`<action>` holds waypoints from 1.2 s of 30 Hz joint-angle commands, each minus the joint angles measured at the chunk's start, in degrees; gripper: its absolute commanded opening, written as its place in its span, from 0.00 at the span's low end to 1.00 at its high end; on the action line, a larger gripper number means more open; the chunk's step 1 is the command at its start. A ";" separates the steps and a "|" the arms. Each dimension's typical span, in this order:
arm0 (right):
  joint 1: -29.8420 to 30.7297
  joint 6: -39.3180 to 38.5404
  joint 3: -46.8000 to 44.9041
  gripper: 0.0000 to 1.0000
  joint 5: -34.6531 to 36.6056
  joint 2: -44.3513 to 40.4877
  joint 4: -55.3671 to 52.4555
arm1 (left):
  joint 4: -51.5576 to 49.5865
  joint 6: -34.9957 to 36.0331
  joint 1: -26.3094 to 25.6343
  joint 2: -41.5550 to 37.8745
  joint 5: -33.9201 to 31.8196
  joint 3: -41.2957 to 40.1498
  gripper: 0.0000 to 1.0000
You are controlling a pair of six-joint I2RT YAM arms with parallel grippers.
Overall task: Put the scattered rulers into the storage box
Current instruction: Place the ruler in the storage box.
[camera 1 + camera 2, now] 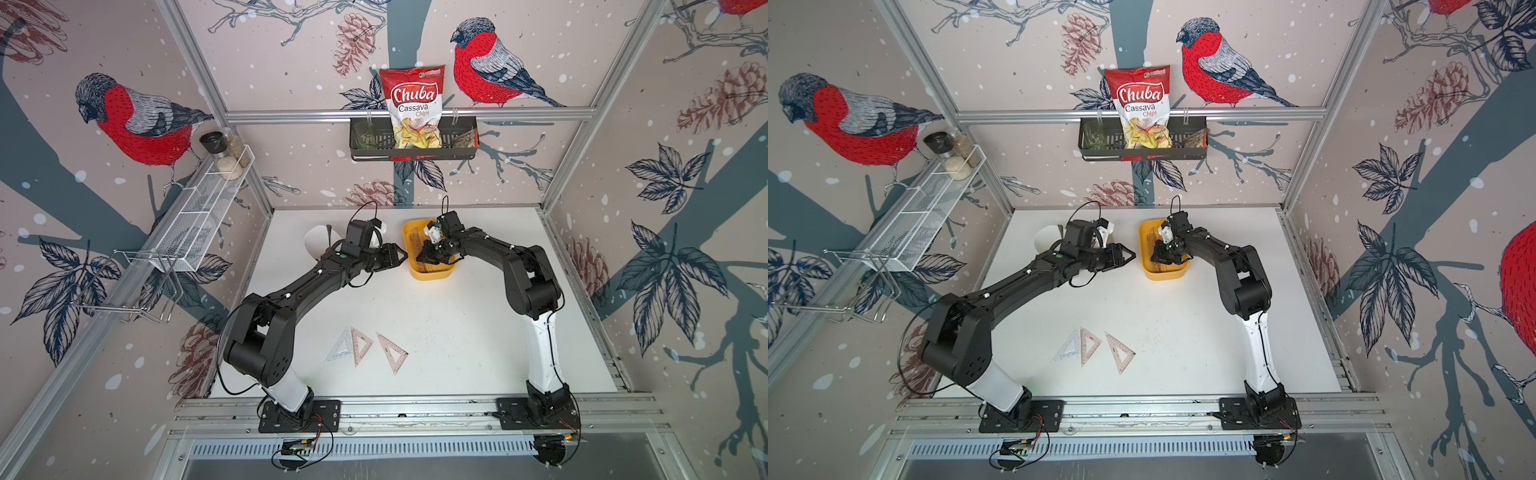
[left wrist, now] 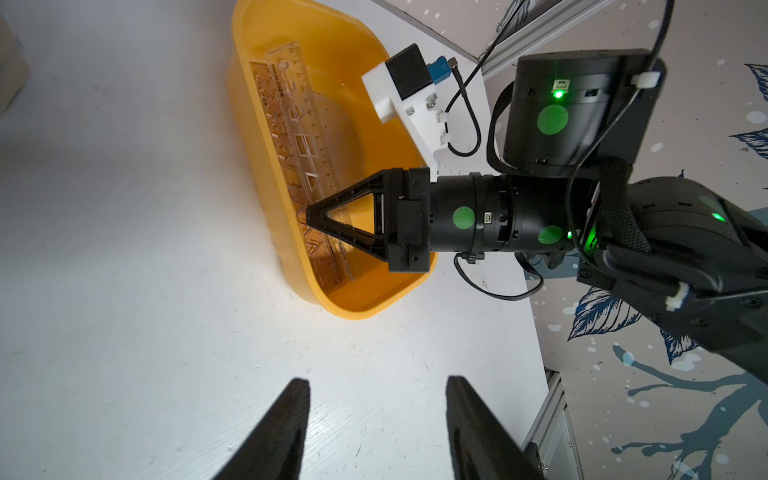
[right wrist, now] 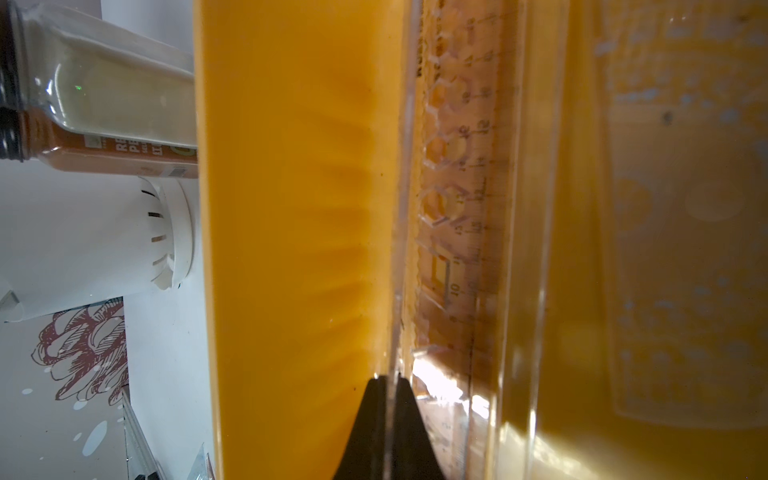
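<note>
Yellow box [image 1: 430,273], right jaws inside it pinching clear ruler [image 3: 400,208], left jaws beside it half-open, empty

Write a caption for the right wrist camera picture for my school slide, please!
Right gripper pinches a clear ruler edge-on inside the yellow-orange storage box, beside a stencil ruler lying there.
</note>
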 commanded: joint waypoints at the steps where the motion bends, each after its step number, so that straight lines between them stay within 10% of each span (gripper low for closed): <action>1: 0.32 -0.88 0.76 0.09 0.29 0.69 -1.62 | 0.67 0.48 0.23 -0.16 0.94 -0.19 0.57; 26: 0.36 -3.54 4.44 0.38 8.77 -4.20 -10.59 | 1.38 0.02 0.76 -1.96 1.33 -1.44 0.57; 36: 9.41 -3.59 -21.83 0.44 18.97 -29.14 1.72 | -2.74 -0.74 -1.17 -14.29 -7.57 -11.53 0.58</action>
